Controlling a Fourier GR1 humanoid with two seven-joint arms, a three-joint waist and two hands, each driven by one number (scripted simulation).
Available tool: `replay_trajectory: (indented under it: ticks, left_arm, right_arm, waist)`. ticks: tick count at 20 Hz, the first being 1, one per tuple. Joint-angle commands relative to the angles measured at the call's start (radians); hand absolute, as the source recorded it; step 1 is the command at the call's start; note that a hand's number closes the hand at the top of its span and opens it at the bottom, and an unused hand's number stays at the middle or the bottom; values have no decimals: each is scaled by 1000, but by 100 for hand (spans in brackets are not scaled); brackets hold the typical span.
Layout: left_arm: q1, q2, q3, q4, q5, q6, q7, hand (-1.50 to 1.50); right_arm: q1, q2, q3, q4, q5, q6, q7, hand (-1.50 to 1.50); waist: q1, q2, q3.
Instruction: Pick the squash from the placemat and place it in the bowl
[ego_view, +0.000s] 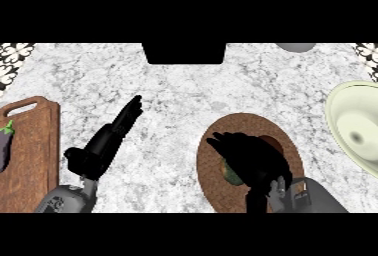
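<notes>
A round brown placemat (225, 131) lies on the marble counter right of centre. My right hand (251, 159) hovers over it, fingers extended up and to the left. Only a small green-yellow sliver of the squash shows at the hand's left edge; the rest is hidden. The pale cream bowl (356, 127) sits at the right edge, partly cut off by the view. My left hand (111, 136) rests over the counter left of centre, fingers straight and pointing up and away, holding nothing.
A wooden cutting board (33, 150) lies at the left edge with a purple eggplant (4, 145) on it. A black object (184, 52) stands at the counter's back centre, and a grey round thing (297, 47) at the back right.
</notes>
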Motion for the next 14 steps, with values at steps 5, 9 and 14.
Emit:
replay_trajectory:
  ticks: [5, 9, 14]
  left_arm:
    - [40, -15, 32, -37, -13, -50, 16, 0]
    - [3, -51, 70, 0, -31, -72, 24, 0]
    - [23, -51, 92, -32, -55, -94, 37, 0]
  right_arm:
    - [87, -30, 46, 29, 266, -125, -143, -150]
    - [124, 9, 28, 17, 321, -102, -137, -150]
    - [60, 106, -21, 163, 356, -83, -148, -150]
  waist:
    - [2, 1, 0]
    - [0, 0, 0]
    - [4, 1, 0]
